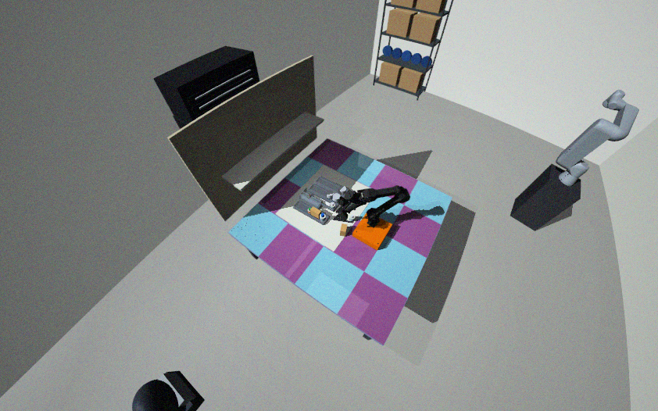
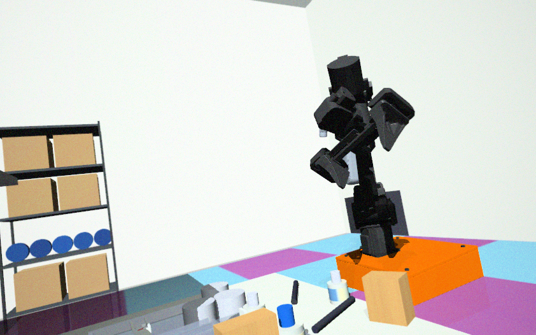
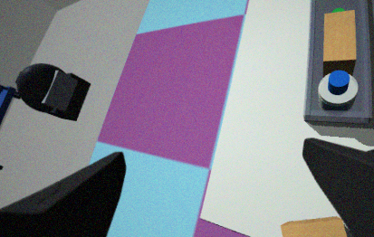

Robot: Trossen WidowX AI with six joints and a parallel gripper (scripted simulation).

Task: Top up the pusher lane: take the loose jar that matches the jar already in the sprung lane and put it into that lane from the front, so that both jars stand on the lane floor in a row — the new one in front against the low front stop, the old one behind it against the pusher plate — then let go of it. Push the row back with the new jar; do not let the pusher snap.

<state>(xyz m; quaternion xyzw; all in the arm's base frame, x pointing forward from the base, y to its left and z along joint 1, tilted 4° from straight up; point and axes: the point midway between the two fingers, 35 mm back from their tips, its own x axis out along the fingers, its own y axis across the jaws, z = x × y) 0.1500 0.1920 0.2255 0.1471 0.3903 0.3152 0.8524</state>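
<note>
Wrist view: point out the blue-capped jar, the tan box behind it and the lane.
Blue-capped jar [image 3: 338, 82], wrist view, on its blue cap.
Tan box [image 3: 339, 36], wrist view, on its top face.
Lane [image 3: 314, 68], wrist view, on its left side wall.

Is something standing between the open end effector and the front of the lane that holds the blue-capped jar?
Nothing visible does. In the wrist view only white mat shows between the open end effector and the lane. The blue-capped jar stands at its front end.
</note>
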